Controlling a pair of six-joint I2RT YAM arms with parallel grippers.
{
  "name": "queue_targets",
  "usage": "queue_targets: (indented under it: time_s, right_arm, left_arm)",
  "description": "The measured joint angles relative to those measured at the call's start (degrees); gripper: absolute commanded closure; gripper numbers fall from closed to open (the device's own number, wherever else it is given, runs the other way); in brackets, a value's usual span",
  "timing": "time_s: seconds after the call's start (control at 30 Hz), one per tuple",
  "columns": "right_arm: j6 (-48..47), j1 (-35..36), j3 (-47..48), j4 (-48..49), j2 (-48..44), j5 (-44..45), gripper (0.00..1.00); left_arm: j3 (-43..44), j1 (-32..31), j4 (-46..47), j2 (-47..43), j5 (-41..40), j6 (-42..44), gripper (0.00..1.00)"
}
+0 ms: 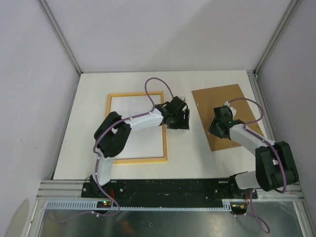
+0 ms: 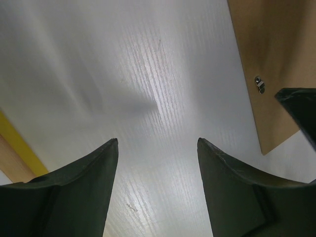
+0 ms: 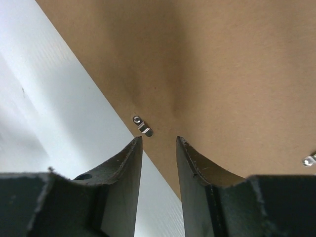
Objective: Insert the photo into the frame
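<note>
Checking progress from overhead: the frame (image 1: 143, 160) lies flat on the table (image 1: 197, 163). As far as I can judge its pale wood side is up; the left wrist camera catches a yellow strip along its edge.

- Inside the frame the opening is plain white. No printed picture shows in any view.
- Photo: I cannot tell where it is. The white could be its blank back, seated face down in the frame, or bare table seen through an empty opening.
- Backing board (image 1: 217, 98): brown, flat on the table, well to the right of the frame and apart from it, turned a little askew. It is not on the frame.
- Left gripper (image 1: 178, 118): just right of the frame, over bare table between frame and board. Jaws spread wide, nothing between them.
- Right gripper (image 3: 158, 140): further right of the frame, over the board's frame-side edge, close to a small metal clip (image 3: 143, 126). Jaws narrow but parted, holding nothing. I cannot tell whether the tips touch the board.

My read: if the white is the photo, the insertion is done and what's left is bringing the board across to close the back. The right gripper's place at the board's edge fits that. If the opening is empty, the main step is not yet done.
</note>
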Motion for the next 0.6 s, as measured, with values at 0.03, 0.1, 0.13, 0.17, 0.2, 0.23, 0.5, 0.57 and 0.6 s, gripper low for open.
queue_targets:
  time_s: [0.03, 0.1, 0.13, 0.17, 0.2, 0.23, 0.5, 0.57, 0.6]
  right_arm:
    - [0.0, 0.4, 0.0, 0.4, 1.0, 0.0, 0.63]
    - [0.0, 1.3, 0.0, 1.3, 2.9, 0.0, 0.63]
    - [0.0, 1.5, 0.0, 1.6, 3.6, 0.0, 0.64]
    - [0.0, 1.6, 0.0, 1.9, 4.2, -0.1, 0.64]
    - [0.0, 1.7, 0.0, 2.3, 4.9, -0.2, 0.65]
    - [0.0, 1.7, 0.0, 2.8, 5.5, -0.2, 0.65]
    - [-0.1, 4.3, 0.1, 8.1, 7.7, 0.0, 0.68]
    - [0.1, 5.3, 0.1, 9.1, 8.1, 0.0, 0.69]
    - [0.3, 5.9, 0.1, 9.6, 8.2, 0.0, 0.69]
  left_arm:
    - [0.0, 0.1, 0.1, 0.0, 0.0, 0.0, 0.30]
    - [-0.2, 0.4, 0.6, 0.0, 0.1, 0.0, 0.30]
    - [-0.7, 0.6, 1.0, 0.0, 0.2, 0.0, 0.30]
    - [-1.2, 0.9, 1.4, 0.0, 0.2, 0.0, 0.30]
    - [-1.8, 1.3, 1.6, 0.0, 0.2, 0.0, 0.30]
    - [-2.5, 1.7, 1.6, 0.0, 0.3, 0.1, 0.30]
    - [-4.8, 5.0, 1.8, -0.3, 0.5, 0.6, 0.30]
    - [-5.2, 5.6, 2.0, -0.6, 0.6, 0.7, 0.30]
    - [-5.6, 6.0, 2.2, -0.9, 0.7, 0.7, 0.30]
